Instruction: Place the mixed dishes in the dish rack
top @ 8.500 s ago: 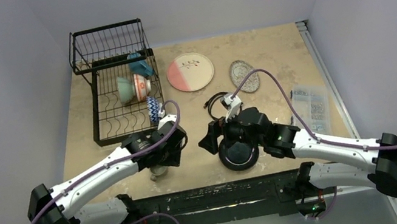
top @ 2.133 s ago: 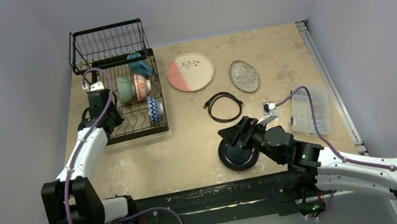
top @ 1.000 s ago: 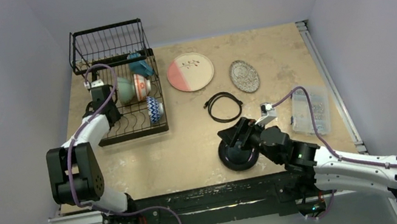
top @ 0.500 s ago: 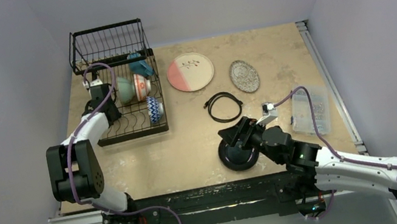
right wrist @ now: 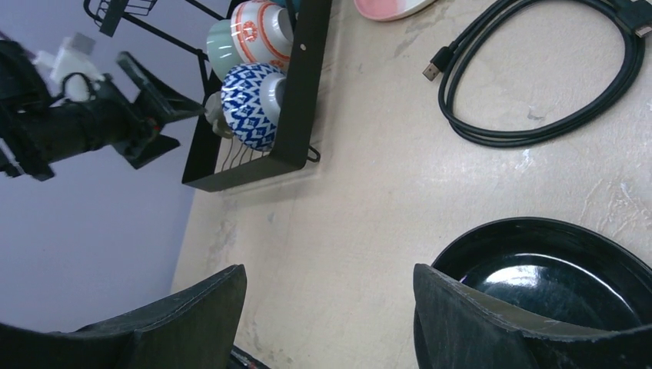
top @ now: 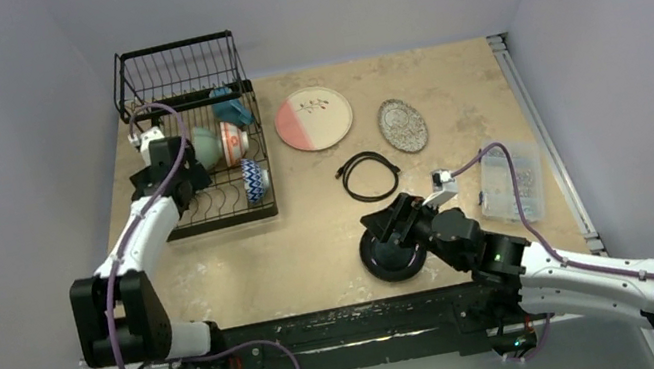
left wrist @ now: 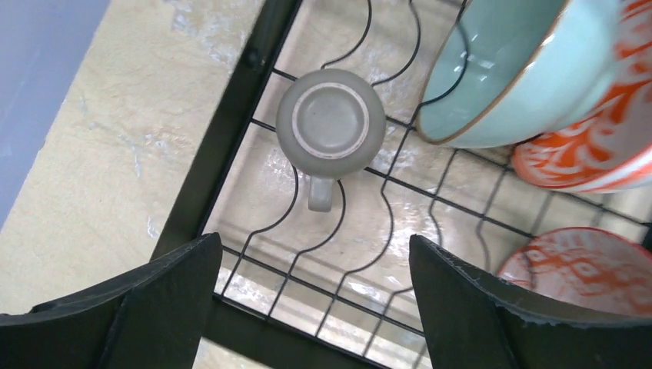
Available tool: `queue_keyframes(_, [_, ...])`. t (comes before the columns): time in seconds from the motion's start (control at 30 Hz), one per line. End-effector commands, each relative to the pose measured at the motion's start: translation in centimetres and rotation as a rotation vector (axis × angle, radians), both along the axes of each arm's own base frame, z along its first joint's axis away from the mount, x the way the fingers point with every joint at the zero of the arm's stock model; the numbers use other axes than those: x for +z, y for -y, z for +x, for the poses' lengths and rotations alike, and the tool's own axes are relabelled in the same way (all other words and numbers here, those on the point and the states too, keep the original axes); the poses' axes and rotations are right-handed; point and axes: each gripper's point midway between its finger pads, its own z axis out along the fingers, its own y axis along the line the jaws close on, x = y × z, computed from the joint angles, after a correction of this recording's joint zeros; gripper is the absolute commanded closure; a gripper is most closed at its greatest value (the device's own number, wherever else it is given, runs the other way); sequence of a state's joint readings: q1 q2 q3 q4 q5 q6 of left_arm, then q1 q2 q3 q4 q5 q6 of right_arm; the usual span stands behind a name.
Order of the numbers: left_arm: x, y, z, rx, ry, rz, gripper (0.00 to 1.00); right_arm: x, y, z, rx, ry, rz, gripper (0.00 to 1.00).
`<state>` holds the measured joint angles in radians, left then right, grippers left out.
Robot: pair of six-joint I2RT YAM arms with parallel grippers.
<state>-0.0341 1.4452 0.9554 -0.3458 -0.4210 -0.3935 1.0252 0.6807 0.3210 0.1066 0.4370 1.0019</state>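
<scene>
The black wire dish rack [top: 218, 224] stands at the far left. The small grey cup [left wrist: 330, 115] sits upside down on its lower tray [left wrist: 231, 131], beside the mint-green bowl [left wrist: 500, 69] and red-patterned bowl [left wrist: 592, 123]. My left gripper [top: 183, 179] is open and empty just above the tray, the cup beyond its fingertips [left wrist: 315, 307]. My right gripper [top: 387, 225] is open and empty low over the table [right wrist: 330, 315], one finger at the left rim of the black plate [top: 394, 256] [right wrist: 538, 284]. The pink-and-white plate [top: 313, 118] and speckled grey plate [top: 402, 125] lie on the table.
A blue-handled mug [top: 232, 110] and a blue-patterned cup [top: 252, 179] [right wrist: 246, 96] are in the rack. A black coiled cable [top: 370, 175] [right wrist: 553, 77] lies mid-table. A clear parts box [top: 511, 180] sits at the right edge.
My left gripper carried the grey cup from the near table into the rack and let it go; it now sits slightly back from it. My right arm drew back toward the plate's right.
</scene>
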Motion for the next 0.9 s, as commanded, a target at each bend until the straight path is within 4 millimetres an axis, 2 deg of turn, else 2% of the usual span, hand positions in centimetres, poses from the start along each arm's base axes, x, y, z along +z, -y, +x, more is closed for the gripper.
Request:
queue_keyframes(0.0, [4.6, 0.5, -1.5, 0.096, 0.179, -0.111, 0.08, 0.3, 0.7, 0.8, -0.056, 0.001, -0.015, 0.2])
queue_keyframes(0.1, [6.5, 1.4, -2.5, 0.082, 0.281, -0.154, 0.07, -0.6, 1.2, 1.2, -0.095, -0.031, -0.064, 0.2])
queue_keyframes(0.2, [8.8, 2.5, -2.8, 0.025, 0.353, -0.139, 0.09, -2.1, 2.5, 1.6, -0.15, -0.078, -0.188, 0.21])
queue_keyframes(0.27, [10.2, 3.5, -3.0, -0.035, 0.368, -0.102, 0.1, -3.0, 4.1, 1.8, -0.219, -0.122, -0.293, 0.21])
queue_keyframes(0.3, [10.9, 4.0, -3.1, -0.066, 0.368, -0.096, 0.1, -4.1, 5.6, 1.6, -0.266, -0.161, -0.373, 0.21])
queue_keyframes(0.4, [12.7, 5.7, -3.0, -0.162, 0.371, -0.101, 0.15, -5.7, 8.9, 1.1, -0.403, -0.241, -0.468, 0.22])
queue_keyframes(0.47, [13.7, 6.5, -3.2, -0.204, 0.383, -0.098, 0.16, -6.8, 10.1, 0.5, -0.448, -0.284, -0.491, 0.23])
queue_keyframes(0.6, [15.6, 8.1, -3.6, -0.285, 0.447, -0.14, 0.18, -9.7, 10.8, -0.6, -0.46, -0.358, -0.506, 0.26])
queue_keyframes(0.7, [16.8, 9.1, -4.1, -0.345, 0.488, -0.123, 0.18, -11.3, 11.1, -1.0, -0.481, -0.405, -0.505, 0.36])
queue_keyframes(0.77, [17.4, 9.5, -4.4, -0.373, 0.507, -0.11, 0.19, -11.9, 11.2, -1.0, -0.495, -0.413, -0.502, 0.42])
queue_keyframes(0.87, [18.0, 9.6, -5.0, -0.389, 0.521, -0.056, 0.19, -12.2, 11.3, -0.7, -0.506, -0.417, -0.49, 0.44])
